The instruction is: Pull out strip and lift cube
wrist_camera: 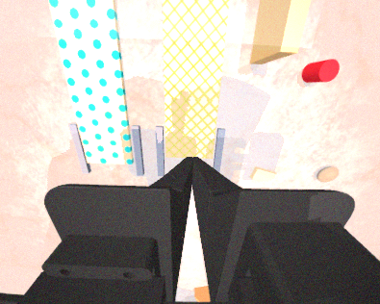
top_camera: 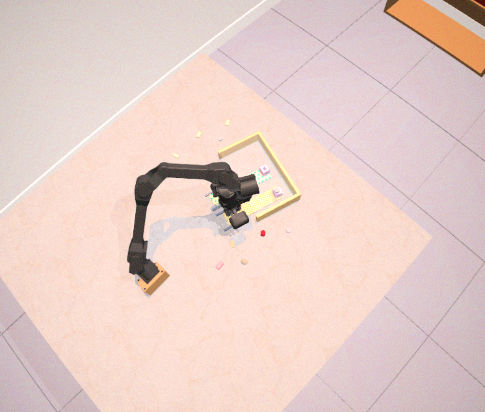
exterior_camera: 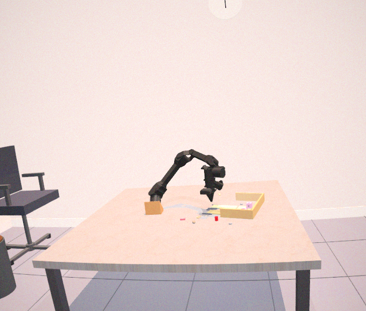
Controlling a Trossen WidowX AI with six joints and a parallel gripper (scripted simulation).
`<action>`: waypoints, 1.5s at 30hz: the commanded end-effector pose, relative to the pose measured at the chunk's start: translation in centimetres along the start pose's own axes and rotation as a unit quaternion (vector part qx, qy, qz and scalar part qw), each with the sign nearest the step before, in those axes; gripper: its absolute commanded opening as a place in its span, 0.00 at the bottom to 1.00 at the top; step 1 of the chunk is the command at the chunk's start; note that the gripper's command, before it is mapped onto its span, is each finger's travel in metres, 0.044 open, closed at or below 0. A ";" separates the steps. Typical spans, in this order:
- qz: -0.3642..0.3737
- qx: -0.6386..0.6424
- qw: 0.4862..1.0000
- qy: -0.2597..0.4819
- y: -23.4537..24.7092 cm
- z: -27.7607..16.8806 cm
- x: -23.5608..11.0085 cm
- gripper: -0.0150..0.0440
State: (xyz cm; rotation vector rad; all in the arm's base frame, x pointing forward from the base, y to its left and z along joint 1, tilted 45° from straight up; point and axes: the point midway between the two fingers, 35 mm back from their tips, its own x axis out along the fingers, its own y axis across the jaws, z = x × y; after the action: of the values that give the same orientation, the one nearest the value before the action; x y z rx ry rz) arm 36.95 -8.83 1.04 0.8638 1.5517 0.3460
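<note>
No legible text, brand, number or sign in any view.

Two small cubes (top_camera: 264,169) (top_camera: 277,192) each carry a darker purple square mark on the top face; too small and blurred to read as a character in the top view. In the exterior view only one pink cube (exterior_camera: 248,204) shows, its face mark likewise unreadable.

The strips bear pattern only: cyan dots on the dotted strip (wrist_camera: 90,72), yellow crosshatch on the yellow strip (wrist_camera: 194,63). No lettering on either.

The round wall disc (exterior_camera: 225,7) shows one dark vertical tick, no numerals.
</note>
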 end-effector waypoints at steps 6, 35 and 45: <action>-0.001 0.002 1.000 0.001 0.0 0.1 1.5 0.25; 0.001 0.001 1.000 0.001 0.2 0.1 6.2 0.25; 0.001 0.001 1.000 0.001 0.2 0.1 6.3 0.25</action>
State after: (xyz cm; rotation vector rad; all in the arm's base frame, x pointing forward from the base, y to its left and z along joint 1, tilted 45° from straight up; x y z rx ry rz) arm 37.45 -4.47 -3.34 0.8603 1.5533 0.3479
